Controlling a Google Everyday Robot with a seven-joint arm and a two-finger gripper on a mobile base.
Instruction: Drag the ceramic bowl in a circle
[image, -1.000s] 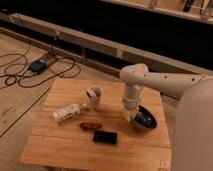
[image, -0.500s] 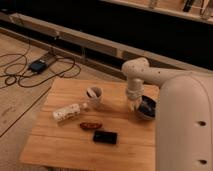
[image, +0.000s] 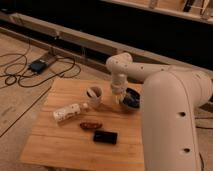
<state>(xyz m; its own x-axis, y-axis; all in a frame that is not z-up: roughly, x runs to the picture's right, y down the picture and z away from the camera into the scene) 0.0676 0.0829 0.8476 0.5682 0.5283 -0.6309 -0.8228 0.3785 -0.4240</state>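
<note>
ceramic bowl (image: 134, 98) dragged nearer mug (image: 93, 95); tool (image: 121, 100) at its rim, grip unclear.

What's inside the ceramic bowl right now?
Only dark glaze shows inside the ceramic bowl. The gripper reaches down at its rim on the white mug side. The arm leaves the bowl's far side in view, so anything there would show.

Gripper (image: 121, 100) at the ceramic bowl (image: 133, 98), centre-right; white mug (image: 93, 95) crowds it just left; wooden table (image: 52, 150) offers bare room lower left.
</note>
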